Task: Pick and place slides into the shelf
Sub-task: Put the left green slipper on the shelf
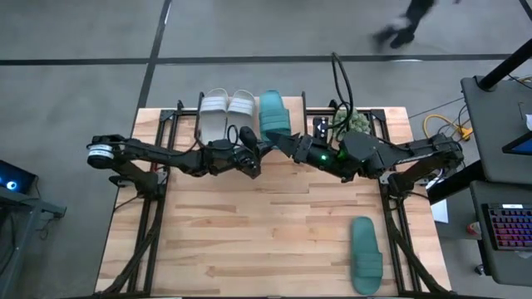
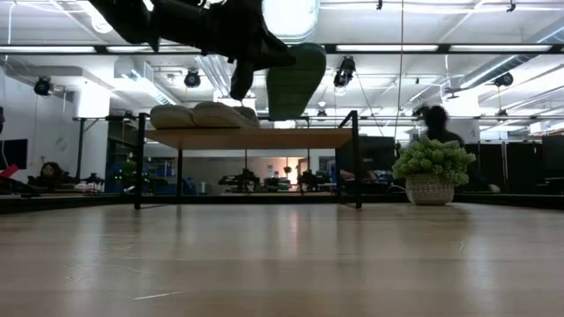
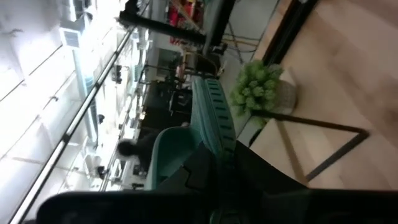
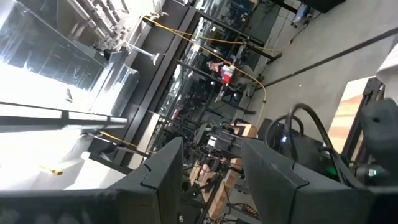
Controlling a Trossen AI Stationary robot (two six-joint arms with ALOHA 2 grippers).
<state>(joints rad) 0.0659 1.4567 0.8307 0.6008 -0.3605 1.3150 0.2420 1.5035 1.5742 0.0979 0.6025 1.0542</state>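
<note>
At twelve o'clock on the surface [image 1: 274, 224], the shelf [image 1: 249, 124] holds two pale slides [image 1: 226, 112]. Just right of them a teal slide [image 1: 274, 116] hangs, toe toward six, pinched by the left tool [image 1: 264, 147]; right tool's [image 1: 287, 143] state unclear.

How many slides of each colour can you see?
Pale grey-white slides: 2, side by side on the shelf
Teal green slides: 2, one held up at the shelf, one lying on the table
Total: 4

txt: none legible | labels/brands: none | nums/signs: none, any view
</note>
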